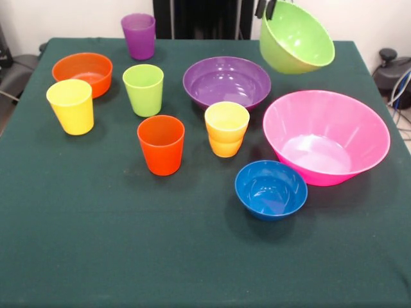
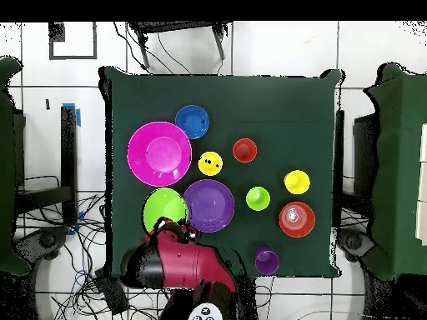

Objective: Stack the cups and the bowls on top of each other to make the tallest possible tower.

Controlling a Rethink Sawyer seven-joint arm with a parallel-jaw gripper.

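Lime green bowl (image 1: 297, 40) held aloft by its rim — tilted, above the tabletop's far edge.
The gripper (image 1: 268, 9) pinches that rim; I'd level it and centre it over the pink bowl (image 1: 326, 136) — the widest base — before letting go.

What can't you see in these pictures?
- Front view: the gripper holding the lime green bowl is cut off by the top edge.
- Overhead view: the arm covers that bowl's near rim.
- Front view: the yellow-orange cup looks ridged; whether it is two nested cups is unclear.
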